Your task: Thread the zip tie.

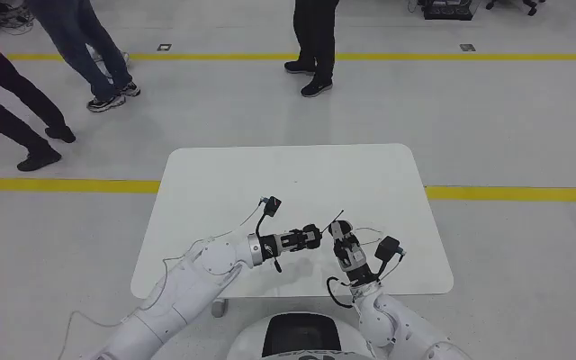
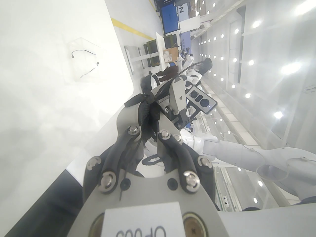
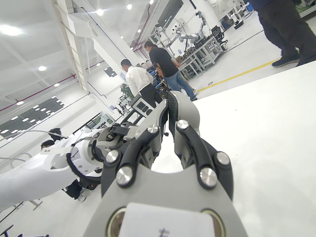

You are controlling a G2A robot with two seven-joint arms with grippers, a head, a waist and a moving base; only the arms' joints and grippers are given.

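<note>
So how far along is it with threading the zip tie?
Done: the zip tie is off the table, held up between both arms. In hand: the left gripper and the right gripper are each shut on it, tips close together. Left: the threading itself; I cannot tell whether the tail has entered the head yet. Spare ties lie in a clear tray.

Left gripper [image 1: 315,237] and right gripper [image 1: 339,229] just beside each other, fingers of both pressed together, elbows bent, forearms converging
</note>
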